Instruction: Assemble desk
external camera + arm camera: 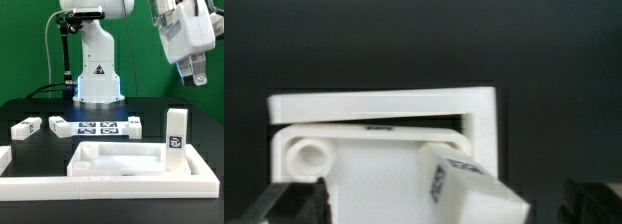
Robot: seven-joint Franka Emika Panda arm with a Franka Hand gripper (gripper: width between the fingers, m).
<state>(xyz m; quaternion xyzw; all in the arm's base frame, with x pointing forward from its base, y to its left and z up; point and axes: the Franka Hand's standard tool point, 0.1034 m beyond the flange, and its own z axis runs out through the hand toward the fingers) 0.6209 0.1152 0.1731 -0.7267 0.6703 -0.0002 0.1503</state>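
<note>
The white desk top [115, 158] lies flat at the front of the table with its rim up. One leg [176, 134] stands upright on its corner at the exterior view's right. Three more legs lie loose on the table: two at the exterior view's left [25, 128] [61, 126] and one [133, 122] beside the marker board. My gripper [191, 72] hangs high above the upright leg, open and empty. In the wrist view the desk top's corner [384, 104] and the upright leg [399, 180] fill the middle, between my dark fingertips [590, 200] at the edges.
The marker board [98, 127] lies in front of the robot base [98, 75]. A long white L-shaped border bar [110, 185] runs along the table's front, with a short end [5, 157] at the exterior view's right.
</note>
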